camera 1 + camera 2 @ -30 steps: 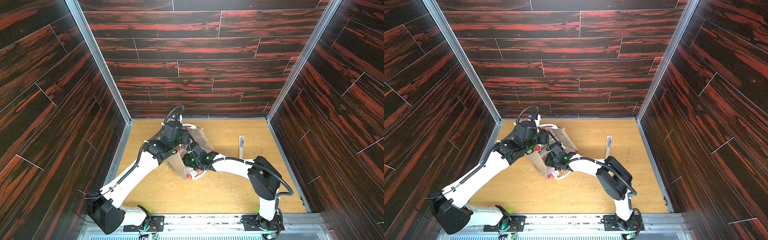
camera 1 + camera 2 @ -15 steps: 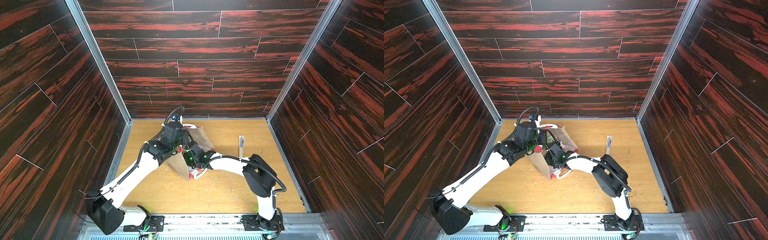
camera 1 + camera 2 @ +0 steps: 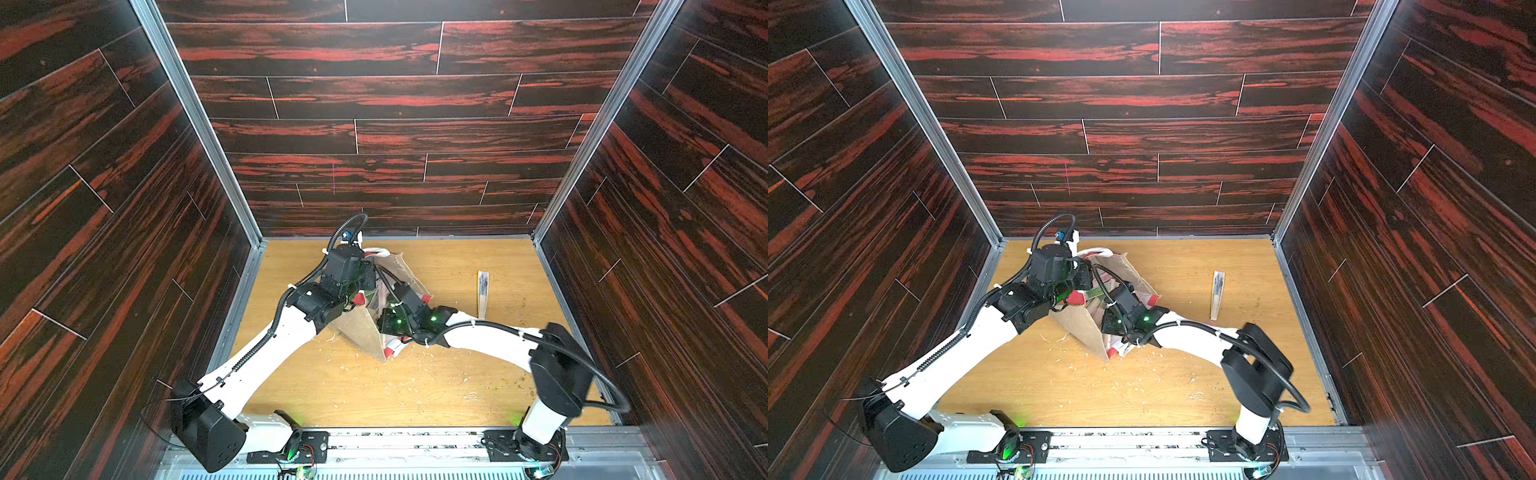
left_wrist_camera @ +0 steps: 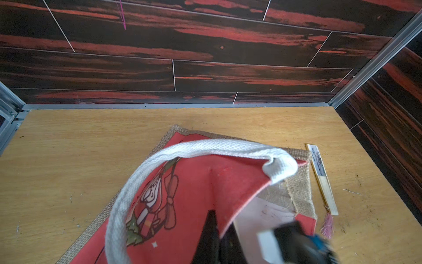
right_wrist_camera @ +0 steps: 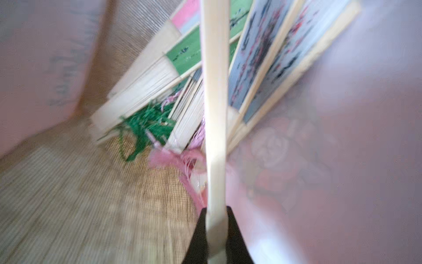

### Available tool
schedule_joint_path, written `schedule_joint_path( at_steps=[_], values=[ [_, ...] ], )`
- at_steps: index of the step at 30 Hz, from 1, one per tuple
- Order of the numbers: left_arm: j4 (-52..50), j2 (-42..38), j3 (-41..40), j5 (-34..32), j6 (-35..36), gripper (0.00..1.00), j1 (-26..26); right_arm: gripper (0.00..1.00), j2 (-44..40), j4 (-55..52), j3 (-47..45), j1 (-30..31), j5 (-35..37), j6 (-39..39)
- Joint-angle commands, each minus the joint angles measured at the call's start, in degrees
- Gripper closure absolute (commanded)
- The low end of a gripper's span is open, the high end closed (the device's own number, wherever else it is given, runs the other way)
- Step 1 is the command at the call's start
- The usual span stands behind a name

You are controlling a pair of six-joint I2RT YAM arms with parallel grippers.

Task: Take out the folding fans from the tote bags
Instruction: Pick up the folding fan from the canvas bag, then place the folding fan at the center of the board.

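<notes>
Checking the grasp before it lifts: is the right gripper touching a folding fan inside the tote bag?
Touching. The right wrist view shows the right gripper clamped on a pale folding fan, no gap on either side.

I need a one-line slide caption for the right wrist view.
Inside the tote bag, the right hand pinches one closed fan above a pile of other fans.

Tote bag (image 4: pixel 299 187): coarse tan burlap, frayed at edge; red panel (image 4: pixel 205 194) matt printed cloth. Handle (image 4: pixel 205 146): white braided rope. Held fan (image 5: pixel 214 114): smooth pale bamboo. Table (image 3: pixel 415 386): matt wood-grain board, scuffed. Walls (image 3: pixel 374 95): semi-gloss wood-look planks. Corner posts (image 3: pixel 196 120): bare metal.
</notes>
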Motion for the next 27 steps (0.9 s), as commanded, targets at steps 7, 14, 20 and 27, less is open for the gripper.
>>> schedule_joint_path(
  at_steps=[7,14,20,27],
  values=[
    [0.4,-1.8,0.5,-2.3,2.7,1.00,-0.2,1.00,-11.3,-1.7,-4.8,0.2,-0.1,-5.4],
    [-0.5,-1.8,1.4,-2.4,2.8,1.00,-0.1,1.00,-25.1,-1.0,-11.2,0.1,-3.0,-11.7],
    [-0.5,-2.1,1.1,-2.2,2.7,1.00,-0.1,1.00,-38.0,-6.4,-12.9,-1.9,-2.4,-16.6],
    [-0.3,-2.4,0.8,-1.2,2.4,1.00,-0.1,1.00,-47.6,-12.9,-12.2,-12.3,-1.4,-19.3]
  ],
)
